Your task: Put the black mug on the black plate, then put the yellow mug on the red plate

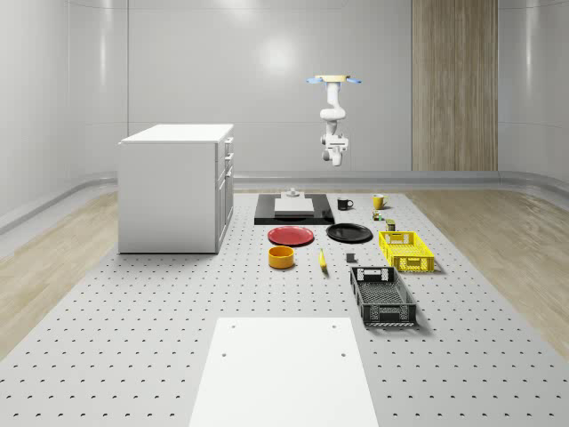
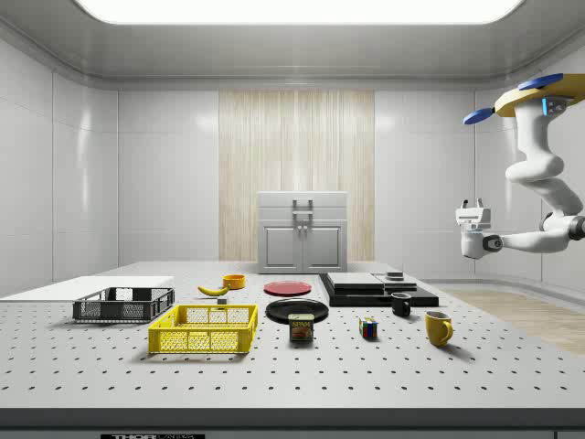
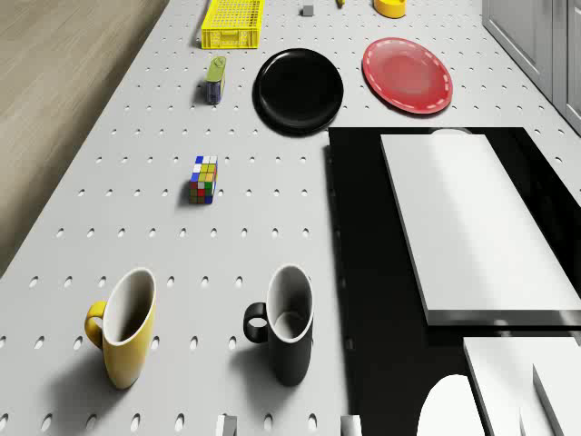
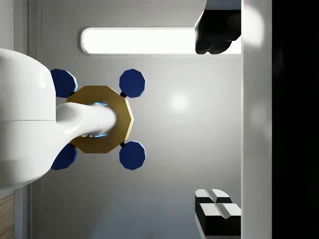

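Hand (image 2: 473, 203) first: its two fingers were spread apart and pinched nothing. It hung in the air well above the tabletop (image 3: 136, 182), turned upward toward the drone (image 2: 539, 91) and not down at the work. Measured from the black plate (image 3: 299, 89), it sat out beyond the two mugs and far higher than either.

The black mug (image 3: 289, 331) stood upright on bare tabletop, well apart from the black plate, with nothing touching it. The yellow mug (image 3: 125, 331) stood upright beside it, farther from the black plate and apart from its neighbour. The black plate carried nothing. The red plate (image 3: 407, 74), lying just beside the black plate, was bare as well. A colour cube (image 3: 203, 179) lay between the black plate and the mugs, off the straight line from the black mug.

The drone hovered in the air over the mugs' end of the tabletop, away from the black plate, resting on nothing.

By my reading, no part of the task was done. Neither mug had been grasped or lifted, so both placements remained. The first step in hand looked to be turning the hand downward and bringing it to the black mug, then carrying that mug to the black plate, before the yellow mug's turn came.
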### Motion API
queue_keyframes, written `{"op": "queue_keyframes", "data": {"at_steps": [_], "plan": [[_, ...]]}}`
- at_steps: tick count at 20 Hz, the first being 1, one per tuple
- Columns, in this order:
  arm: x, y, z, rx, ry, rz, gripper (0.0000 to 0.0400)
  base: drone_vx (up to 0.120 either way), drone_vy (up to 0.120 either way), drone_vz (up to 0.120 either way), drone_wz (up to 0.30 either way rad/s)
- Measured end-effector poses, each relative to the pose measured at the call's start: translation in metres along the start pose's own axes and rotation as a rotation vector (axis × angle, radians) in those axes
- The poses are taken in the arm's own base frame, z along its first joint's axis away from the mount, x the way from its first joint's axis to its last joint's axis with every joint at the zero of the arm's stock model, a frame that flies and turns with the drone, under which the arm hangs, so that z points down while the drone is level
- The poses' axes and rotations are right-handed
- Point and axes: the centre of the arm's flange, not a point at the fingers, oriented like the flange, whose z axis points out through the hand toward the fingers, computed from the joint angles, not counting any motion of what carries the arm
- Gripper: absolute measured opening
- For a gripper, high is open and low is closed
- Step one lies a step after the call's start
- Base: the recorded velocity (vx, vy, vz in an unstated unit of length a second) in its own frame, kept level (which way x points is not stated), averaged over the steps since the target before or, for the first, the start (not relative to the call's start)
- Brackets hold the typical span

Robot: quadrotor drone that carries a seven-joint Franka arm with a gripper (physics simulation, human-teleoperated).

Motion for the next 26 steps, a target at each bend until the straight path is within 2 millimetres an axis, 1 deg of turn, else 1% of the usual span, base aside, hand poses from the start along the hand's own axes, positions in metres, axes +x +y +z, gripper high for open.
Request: {"op": "queue_keyframes", "data": {"at_steps": [6, 9, 12, 15, 20, 26], "plan": [[-0.002, 0.003, -0.043, 0.003, 0.003, 0.000, 0.0400, 0.000, 0.000, 0.000, 0.000], [-0.002, 0.002, -0.061, 0.005, 0.005, 0.000, 0.0400, 0.000, -0.120, 0.000, 0.000], [-0.001, 0.001, -0.075, 0.007, 0.007, 0.000, 0.0400, 0.000, -0.120, 0.000, 0.000], [0.000, 0.000, -0.083, 0.008, 0.008, 0.000, 0.0400, 0.000, -0.120, 0.000, 0.000], [0.000, 0.000, -0.090, 0.011, 0.011, 0.000, 0.0400, 0.112, -0.120, 0.000, 0.000], [0.000, 0.000, -0.093, 0.014, 0.015, 0.000, 0.0400, 0.120, 0.000, 0.000, 0.000]]}}
